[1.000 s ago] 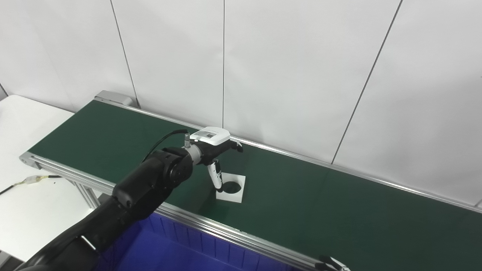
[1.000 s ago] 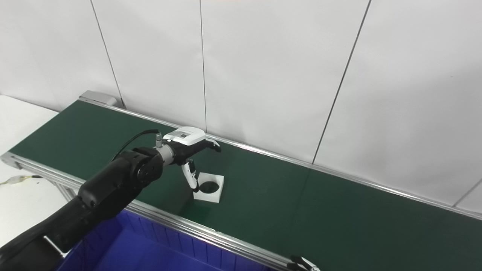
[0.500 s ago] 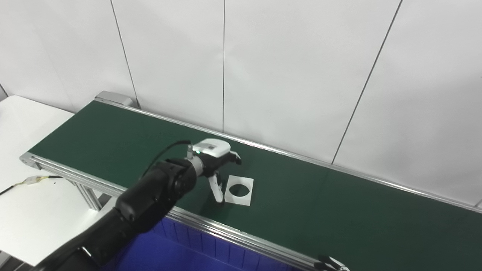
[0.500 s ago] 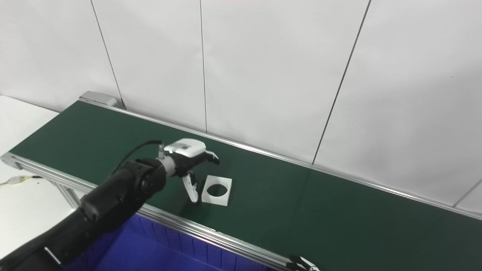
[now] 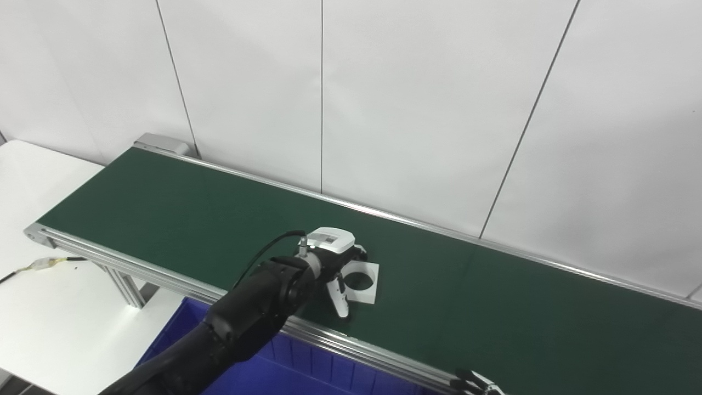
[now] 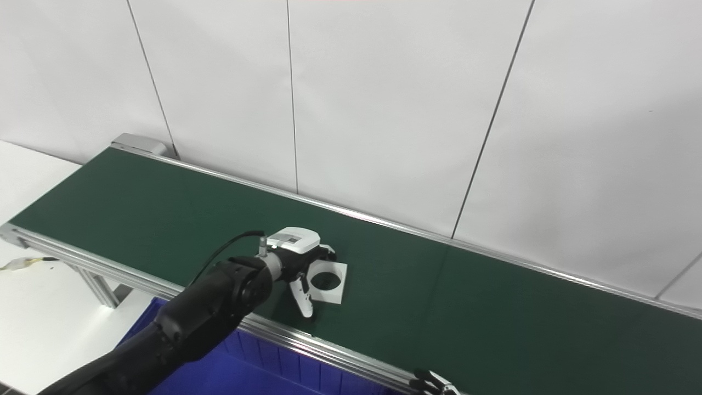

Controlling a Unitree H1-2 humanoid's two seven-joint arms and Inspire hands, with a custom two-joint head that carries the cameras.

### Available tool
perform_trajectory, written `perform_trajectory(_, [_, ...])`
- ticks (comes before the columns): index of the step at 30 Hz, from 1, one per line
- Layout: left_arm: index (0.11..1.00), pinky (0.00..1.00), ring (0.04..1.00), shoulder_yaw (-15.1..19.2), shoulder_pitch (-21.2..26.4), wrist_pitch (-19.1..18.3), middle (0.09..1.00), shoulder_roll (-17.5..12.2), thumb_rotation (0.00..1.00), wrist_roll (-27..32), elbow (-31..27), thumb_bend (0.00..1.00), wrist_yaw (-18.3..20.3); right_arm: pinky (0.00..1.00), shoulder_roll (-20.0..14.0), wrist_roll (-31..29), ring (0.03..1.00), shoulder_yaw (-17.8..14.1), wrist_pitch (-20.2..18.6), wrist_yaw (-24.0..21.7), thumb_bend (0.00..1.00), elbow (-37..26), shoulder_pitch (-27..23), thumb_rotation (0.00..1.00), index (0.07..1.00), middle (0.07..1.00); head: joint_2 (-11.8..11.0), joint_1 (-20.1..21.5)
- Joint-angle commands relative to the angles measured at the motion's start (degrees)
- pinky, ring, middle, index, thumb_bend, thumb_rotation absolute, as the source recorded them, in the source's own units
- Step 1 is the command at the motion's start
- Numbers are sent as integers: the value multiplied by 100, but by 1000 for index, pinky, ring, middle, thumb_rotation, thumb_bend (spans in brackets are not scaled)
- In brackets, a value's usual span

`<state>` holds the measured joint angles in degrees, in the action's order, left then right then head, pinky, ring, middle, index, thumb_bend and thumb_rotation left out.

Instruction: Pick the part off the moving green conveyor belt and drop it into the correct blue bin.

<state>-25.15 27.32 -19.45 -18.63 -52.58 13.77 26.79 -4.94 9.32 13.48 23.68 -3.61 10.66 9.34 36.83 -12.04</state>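
Left eye view: left hand [image 5: 337, 263] reaches low over the green belt [image 5: 164, 208], fingers spread, grasping nothing, thumb pointing down beside the white square part [image 5: 362, 275], which lies flat just right of it. Right hand [image 5: 474, 381] barely shows; its state is unclear.

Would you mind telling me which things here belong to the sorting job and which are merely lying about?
Belonging to the job:
- white square part with a round hole
- green conveyor belt
- blue bin
- left hand, at the part
- right hand, at the bottom edge

Lying about:
- cable with connector on the white table
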Motion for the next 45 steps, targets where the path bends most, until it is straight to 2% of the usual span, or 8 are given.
perform_trajectory(1, [881, 849, 856, -55, 276, -51, 867, 101, 227, -23, 20, 963, -118, 634, 76, 4, 678, 16, 302, 53, 679, -150, -39, 635, 762, 726, 4, 32])
perform_trajectory(4, [862, 850, 850, -71, 297, 57, 857, 114, 194, -16, 120, 936, -298, 632, 100, 33, 678, 21, 297, 62, 679, -171, -24, 638, 763, 727, 6, 47])
perform_trajectory(9, [725, 729, 719, -102, 211, 655, 736, 64, 45, -13, 428, 807, -1367, 628, 133, 64, 674, 16, 297, 97, 689, -227, 24, 647, 764, 726, 33, 136])
perform_trajectory(10, [583, 634, 604, -97, 187, 830, 596, 58, 18, 15, 509, 639, -1629, 628, 138, 72, 673, 14, 295, 104, 689, -235, 31, 646, 765, 725, 33, 136])
perform_trajectory(11, [534, 602, 565, -93, 162, 1013, 549, 52, 9, 39, 606, 582, -1881, 628, 142, 79, 672, 12, 293, 107, 689, -244, 38, 645, 765, 725, 46, 147])
perform_trajectory(14, [502, 555, 485, -107, 145, 1243, 479, 33, 0, 58, 755, 524, -2162, 631, 141, 84, 676, 15, 285, 109, 689, -253, 45, 648, 768, 729, 47, 149])
perform_trajectory(34, [508, 560, 478, -76, 71, 1496, 464, -67, 0, 118, 646, 523, -2263, 631, 117, 54, 676, -12, 289, 110, 682, -288, 38, 646, 766, 728, 74, 195])
perform_trajectory(45, [512, 539, 460, 286, -400, 1112, 434, -488, 0, 183, -1426, 522, -1354, 626, 112, 61, 674, -11, 291, 112, 678, -291, 64, 632, 765, 727, 79, 390])
